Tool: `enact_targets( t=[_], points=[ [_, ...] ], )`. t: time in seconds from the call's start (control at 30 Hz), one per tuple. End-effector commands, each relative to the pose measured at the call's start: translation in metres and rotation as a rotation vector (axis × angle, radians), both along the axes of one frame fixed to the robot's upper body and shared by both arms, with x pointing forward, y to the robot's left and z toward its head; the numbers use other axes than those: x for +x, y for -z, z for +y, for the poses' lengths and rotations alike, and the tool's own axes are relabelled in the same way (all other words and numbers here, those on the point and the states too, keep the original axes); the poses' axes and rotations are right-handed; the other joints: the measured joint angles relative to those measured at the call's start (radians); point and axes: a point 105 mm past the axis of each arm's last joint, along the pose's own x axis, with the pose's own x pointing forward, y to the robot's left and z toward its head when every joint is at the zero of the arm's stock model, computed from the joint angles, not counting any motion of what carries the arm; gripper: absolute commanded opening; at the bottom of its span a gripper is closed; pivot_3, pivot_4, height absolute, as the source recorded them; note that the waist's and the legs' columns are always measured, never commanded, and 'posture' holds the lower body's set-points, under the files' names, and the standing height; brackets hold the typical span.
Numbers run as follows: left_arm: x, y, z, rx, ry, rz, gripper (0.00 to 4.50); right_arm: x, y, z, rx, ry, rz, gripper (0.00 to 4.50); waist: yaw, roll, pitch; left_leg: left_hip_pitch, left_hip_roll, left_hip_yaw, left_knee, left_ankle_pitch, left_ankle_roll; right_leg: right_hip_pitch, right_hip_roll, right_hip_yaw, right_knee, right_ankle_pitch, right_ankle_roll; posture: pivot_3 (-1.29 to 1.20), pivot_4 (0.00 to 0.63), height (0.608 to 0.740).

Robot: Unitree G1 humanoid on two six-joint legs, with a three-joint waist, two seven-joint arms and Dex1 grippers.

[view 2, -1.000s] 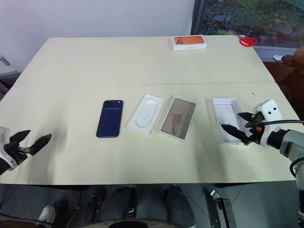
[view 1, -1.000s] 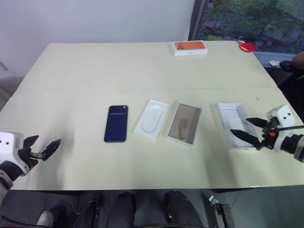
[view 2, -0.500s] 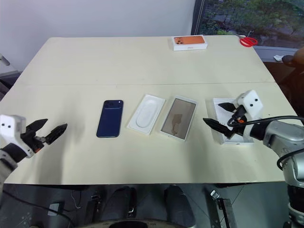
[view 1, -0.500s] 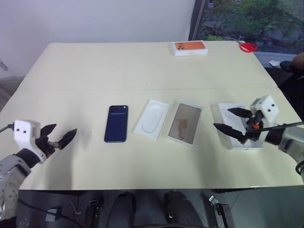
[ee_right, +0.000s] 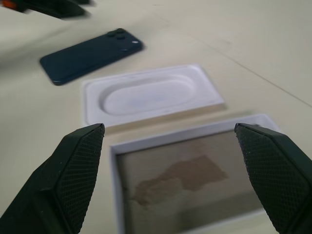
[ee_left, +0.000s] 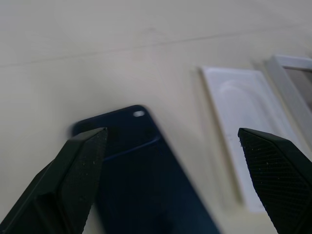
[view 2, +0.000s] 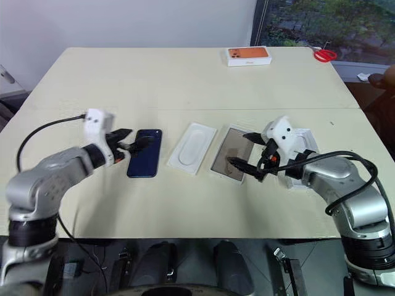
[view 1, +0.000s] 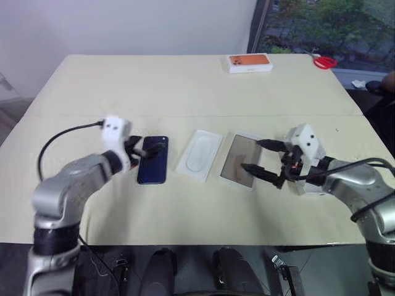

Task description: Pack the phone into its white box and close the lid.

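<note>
Both arms have been brought inward from the table's outer edges since the earlier frames: the left gripper is now poised at the camera end of the phone, and the right gripper is held over the right long side of the white box. Both sets of fingers are spread wide and nothing is held. The phone is seen lying flat, back upward, on the table, just beside the white insert, with the box on the insert's other side and the lid largely hidden behind the right arm. The phone is judged stiff, glossy and slippery, fairly dense for its thickness, and breakable if dropped. A hold across its two long edges near the middle would probably be safest, since little height is offered above the table for the fingertips.
</note>
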Motion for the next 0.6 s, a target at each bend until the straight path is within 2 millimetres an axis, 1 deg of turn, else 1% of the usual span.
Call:
enact_targets(
  t=[0.03, 0.1, 0.17, 0.23, 0.33, 0.47, 0.6],
  points=[
    [0.004, 0.004, -0.028, -0.03, 0.047, 0.165, 4.5, -0.008, -0.009, 0.003, -0.006, -0.012, -0.042, 4.46, 0.001, 0.0, 0.0, 0.0, 0.0, 0.0, 0.0, 0.0, 0.0, 0.0, 0.0, 0.0, 0.0, 0.0, 0.0, 0.0, 0.15, 0.732],
    [0.004, 0.01, -0.037, -0.005, 0.052, 0.242, 4.5, -0.011, -0.008, 0.001, -0.011, -0.005, -0.04, 4.46, 0.0, 0.0, 0.0, 0.0, 0.0, -0.001, 0.0, 0.0, 0.0, 0.001, 0.0, -0.001, 0.0, 0.0, 0.0, 0.0, 0.15, 0.732],
    [0.005, 0.014, -0.04, 0.014, 0.044, 0.291, 4.5, -0.013, -0.008, -0.001, -0.012, 0.001, -0.039, 4.46, -0.007, 0.0, 0.0, 0.001, 0.0, -0.001, 0.0, 0.0, 0.0, 0.001, 0.001, 0.0, 0.0, 0.0, 0.0, 0.0, 0.15, 0.732],
    [0.007, 0.015, -0.046, -0.01, 0.044, 0.339, 4.5, -0.016, -0.006, -0.003, -0.014, 0.011, -0.034, 4.46, -0.007, 0.0, 0.0, 0.001, 0.0, -0.003, 0.0, 0.0, 0.0, 0.001, 0.002, 0.0, 0.0, 0.0, 0.0, 0.0, 0.15, 0.732],
    [0.007, 0.017, -0.057, -0.025, 0.068, 0.375, 4.5, -0.019, -0.003, -0.005, -0.017, 0.021, -0.03, 4.46, -0.001, 0.0, 0.0, 0.001, 0.0, -0.004, 0.0, 0.0, 0.0, 0.001, 0.002, -0.001, 0.0, 0.0, 0.0, 0.0, 0.15, 0.732],
    [0.007, 0.028, -0.061, -0.025, 0.08, 0.437, 4.5, -0.02, -0.003, -0.007, -0.019, 0.047, -0.036, 4.46, -0.001, 0.0, 0.0, 0.001, -0.001, -0.004, 0.0, 0.0, 0.0, 0.002, 0.001, -0.001, 0.0, 0.0, 0.0, 0.0, 0.15, 0.732],
    [0.005, 0.031, -0.067, -0.029, 0.109, 0.459, 4.5, -0.021, -0.003, -0.008, -0.02, 0.052, -0.039, 4.46, 0.0, 0.0, 0.0, 0.002, -0.001, -0.006, 0.0, 0.0, 0.0, 0.004, 0.001, -0.002, -0.001, 0.0, 0.0, 0.0, 0.15, 0.732]
  ],
)
